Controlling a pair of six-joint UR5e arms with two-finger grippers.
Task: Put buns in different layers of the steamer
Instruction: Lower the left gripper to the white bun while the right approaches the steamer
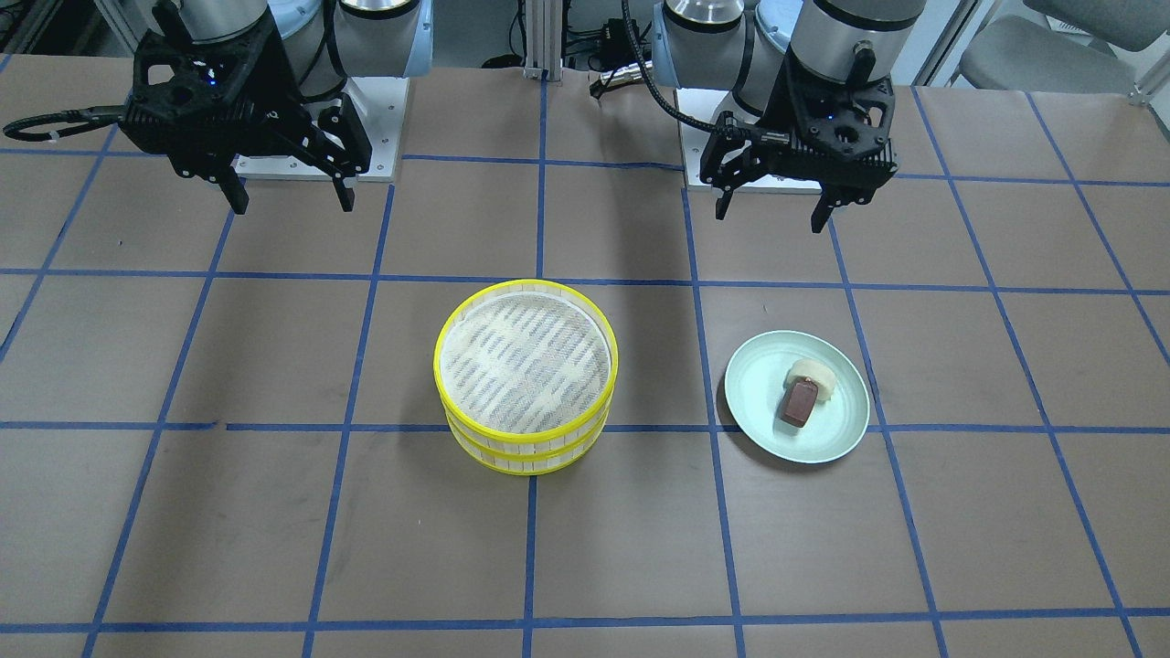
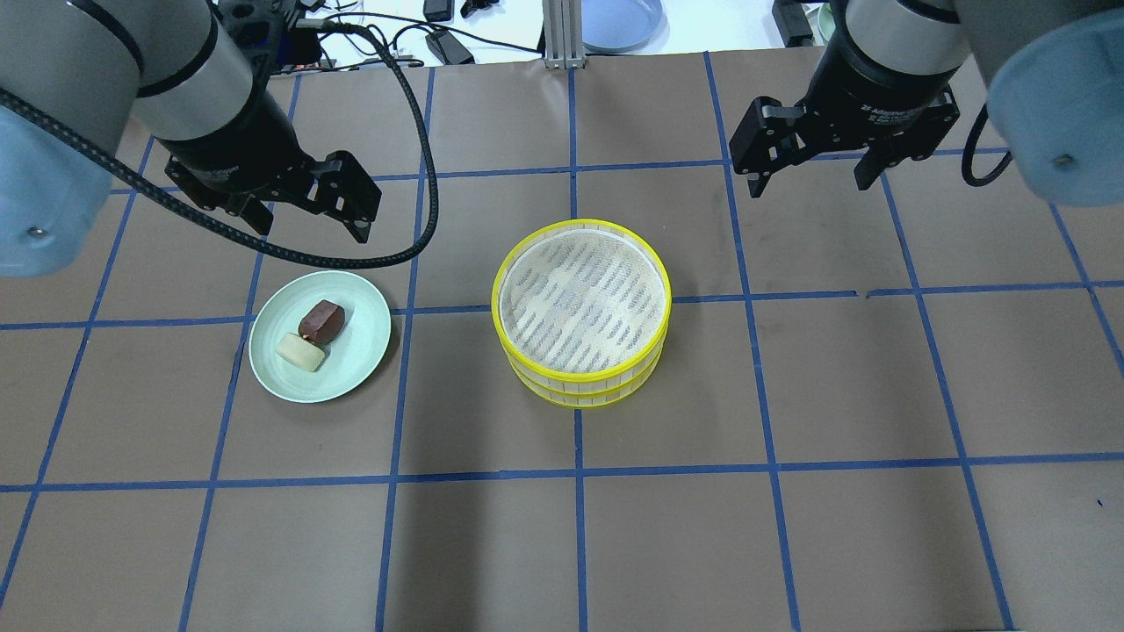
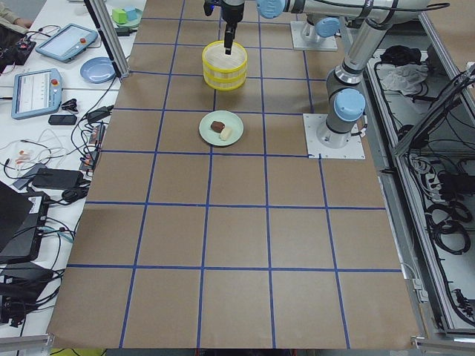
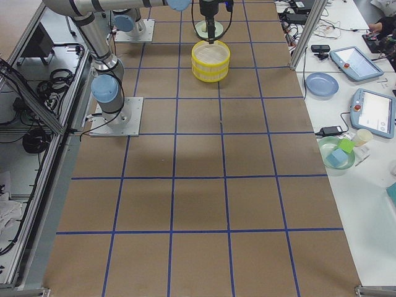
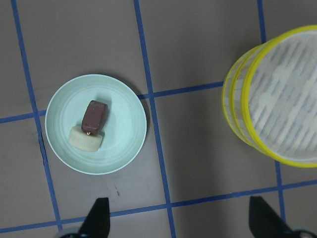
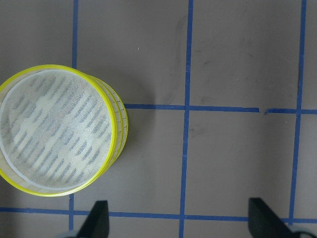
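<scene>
Two yellow-rimmed steamer trays are stacked at the table's middle, the upper tray (image 2: 494,294) on the lower tray (image 2: 580,401), both empty as far as shows. The stack also shows in the front view (image 1: 437,361). A pale green plate (image 2: 358,351) to their left holds the cream-white bun (image 2: 300,352) and the reddish-brown bun (image 2: 320,320), which touch each other. My left gripper (image 2: 307,224) is open, hanging above the table just behind the plate. My right gripper (image 2: 810,184) is open, behind and to the right of the stack. The left wrist view shows both buns (image 5: 93,117) on the plate.
Brown paper with a blue tape grid covers the table (image 2: 790,527). A blue plate (image 2: 619,22) and cables lie past the far edge. The arm base plates (image 1: 366,128) stand at the robot's side. Tablets and bowls sit on a side bench (image 4: 371,111).
</scene>
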